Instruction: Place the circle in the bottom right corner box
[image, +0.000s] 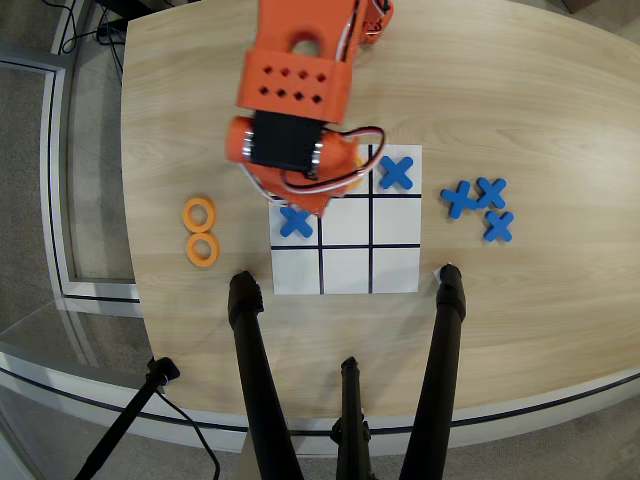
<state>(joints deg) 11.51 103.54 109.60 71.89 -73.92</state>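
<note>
I am holding the arm over the upper left part of the board, and I cannot tell how the jaws are standing.

From the overhead view I am seeing the orange arm (295, 100) covering the top left and top middle cells of the white board (395, 240); the gripper itself is hiding beneath the wrist, so whether a circle is pinched there I cannot tell. Two orange rings (199, 213) (202, 249) are lying on the table (520, 90) left of the board, one just below the other. One blue X (397, 172) is sitting in the top right cell, another blue cross (295, 222) in the middle left cell, partly under the arm. The bottom right corner box (395, 270) is lying bare. Three spare blue pieces (478, 207) are clustering right of the board.
</note>
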